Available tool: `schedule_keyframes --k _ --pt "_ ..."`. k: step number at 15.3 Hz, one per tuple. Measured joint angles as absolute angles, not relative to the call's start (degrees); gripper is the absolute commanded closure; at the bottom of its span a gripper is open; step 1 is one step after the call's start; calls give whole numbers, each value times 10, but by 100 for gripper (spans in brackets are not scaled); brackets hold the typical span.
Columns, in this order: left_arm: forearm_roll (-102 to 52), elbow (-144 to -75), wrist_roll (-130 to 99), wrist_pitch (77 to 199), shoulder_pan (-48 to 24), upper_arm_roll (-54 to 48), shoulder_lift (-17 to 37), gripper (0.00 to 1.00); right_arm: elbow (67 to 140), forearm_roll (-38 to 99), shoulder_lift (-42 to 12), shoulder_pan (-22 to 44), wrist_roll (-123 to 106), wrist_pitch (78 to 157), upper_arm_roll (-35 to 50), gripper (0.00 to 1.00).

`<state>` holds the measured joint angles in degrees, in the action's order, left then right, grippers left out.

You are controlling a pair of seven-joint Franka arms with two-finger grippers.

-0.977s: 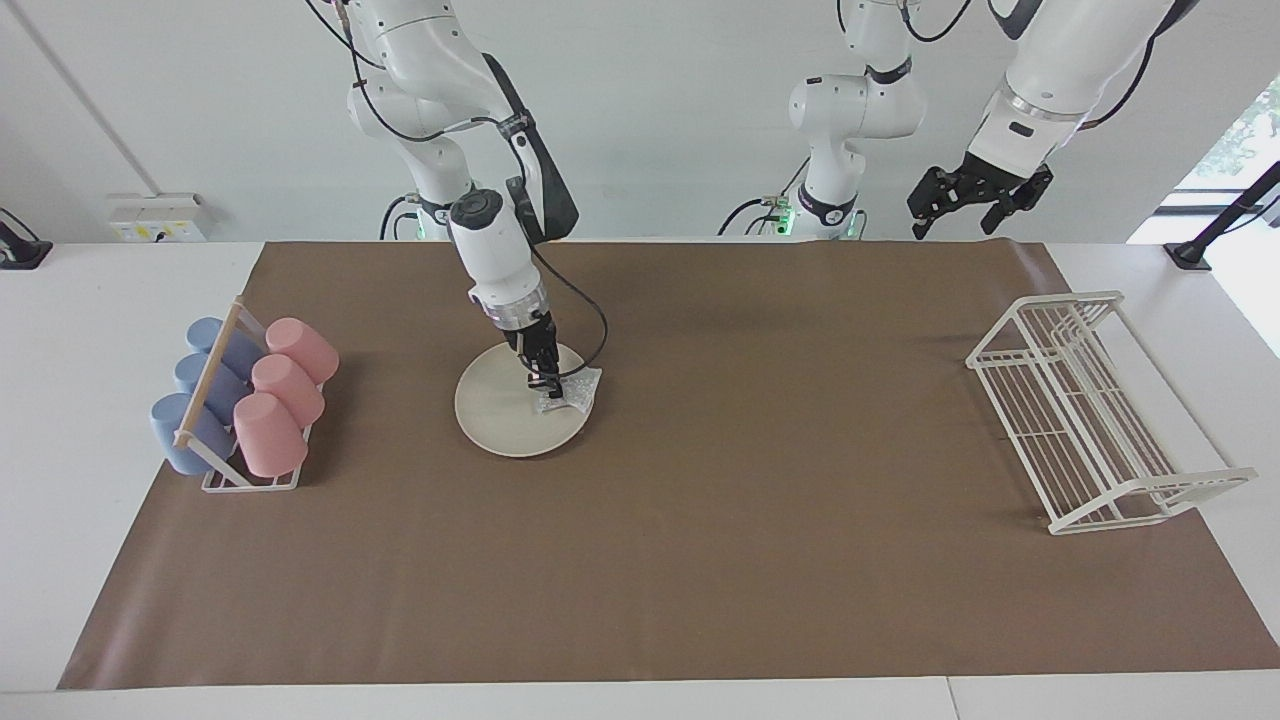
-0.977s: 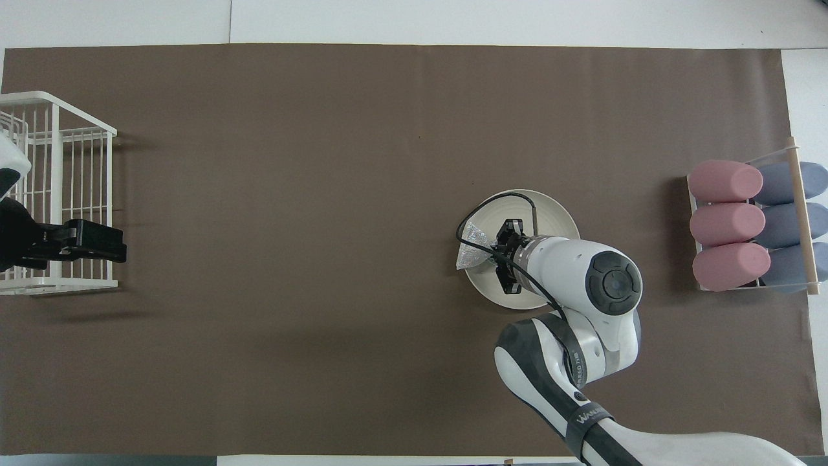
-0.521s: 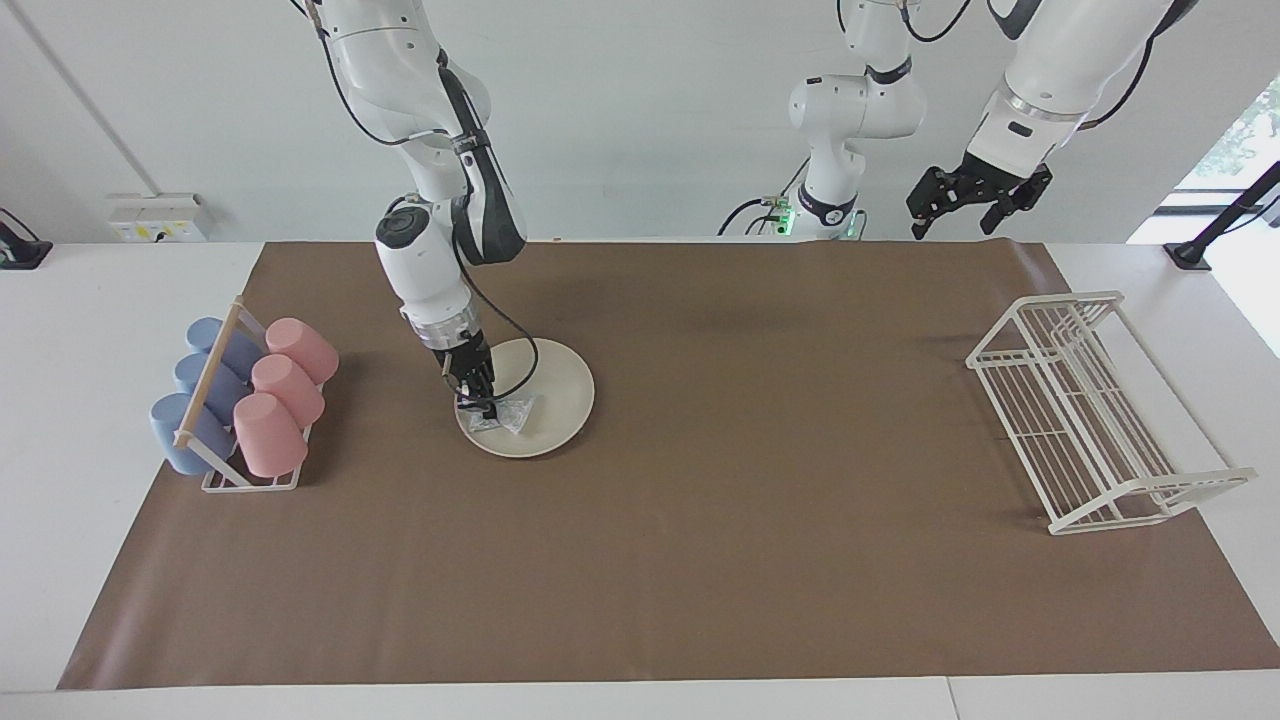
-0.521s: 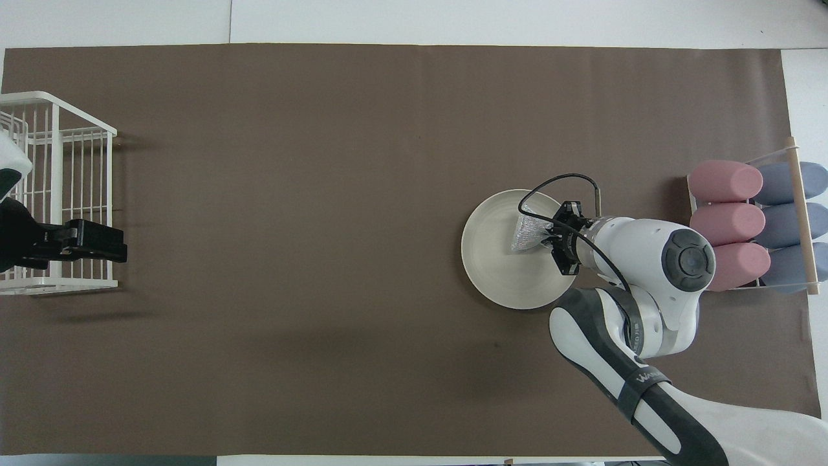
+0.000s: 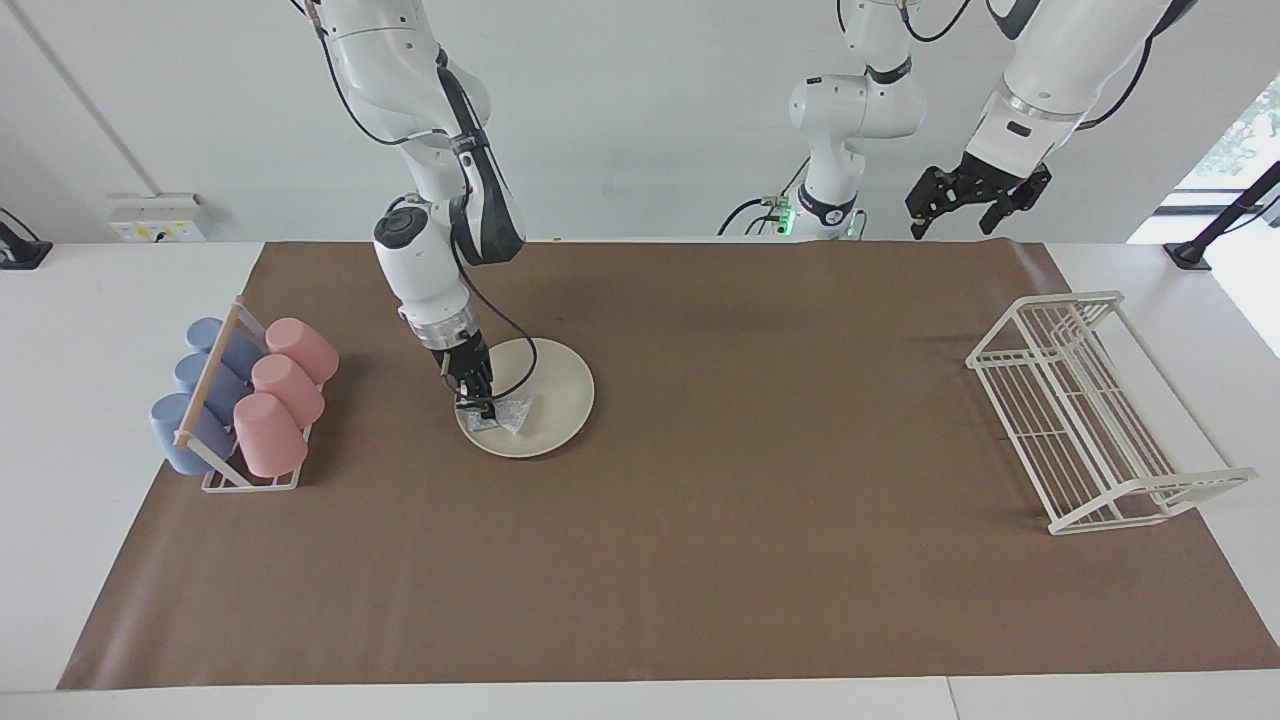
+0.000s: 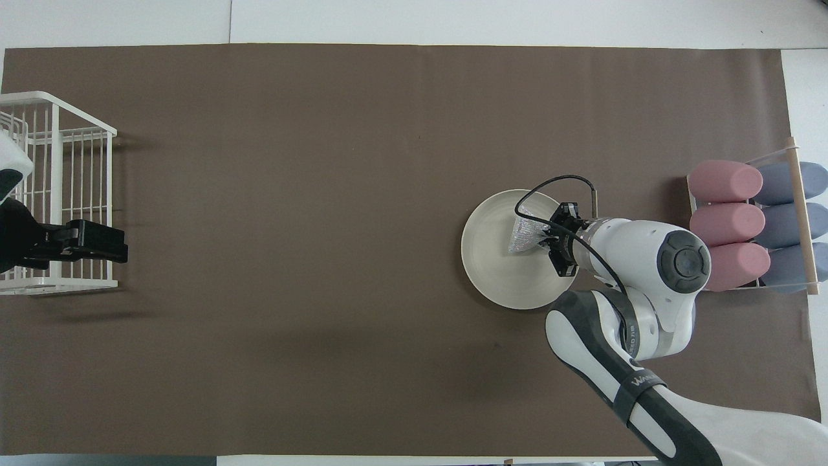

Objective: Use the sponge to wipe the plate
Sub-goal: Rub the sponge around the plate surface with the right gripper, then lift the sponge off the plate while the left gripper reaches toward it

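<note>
The cream-white plate (image 5: pixel 560 385) lies on the brown mat, beside the cup rack; it also shows in the overhead view (image 6: pixel 495 268). My right gripper (image 5: pixel 480 408) is shut on the silvery sponge (image 5: pixel 510 412) and presses it on the plate, on the part toward the cups. In the overhead view the sponge (image 6: pixel 522 234) lies on the plate just ahead of the right gripper (image 6: pixel 548 236). My left gripper (image 5: pixel 952 222) waits, open and empty, raised over the table's edge at the left arm's end; in the overhead view the left gripper (image 6: pixel 110 241) is over the wire rack.
A rack of pink and blue cups (image 5: pixel 245 400) stands at the right arm's end, also in the overhead view (image 6: pixel 750 223). A white wire dish rack (image 5: pixel 1090 410) stands at the left arm's end, also in the overhead view (image 6: pixel 58 188).
My right gripper dragged the sponge across the plate, from the rim toward the left arm's end to the part beside the cups. In the last half second it barely shifted. The left arm stayed.
</note>
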<state>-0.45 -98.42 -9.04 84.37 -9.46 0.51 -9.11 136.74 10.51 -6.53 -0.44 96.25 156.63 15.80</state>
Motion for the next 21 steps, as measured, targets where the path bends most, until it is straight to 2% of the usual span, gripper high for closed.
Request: schedule_keyframes --k 6,13,15,18,21 --pt "-4 -984 -90 844 -95 5 -91 0 1366 105 -64 89 1064 1566 160 100" --pt "-4 -984 -90 844 -95 5 -91 0 1361 105 -64 93 1072 1557 159 100" --pt "-4 -984 -90 844 -95 5 -91 0 1330 105 -64 81 1072 1491 156 100" --pt "-5 -984 -90 844 -95 5 -91 0 1242 102 -63 65 1071 1361 154 100" --pt "-61 -984 -90 844 -85 10 -93 0 1188 96 -55 77 1082 1292 155 100"
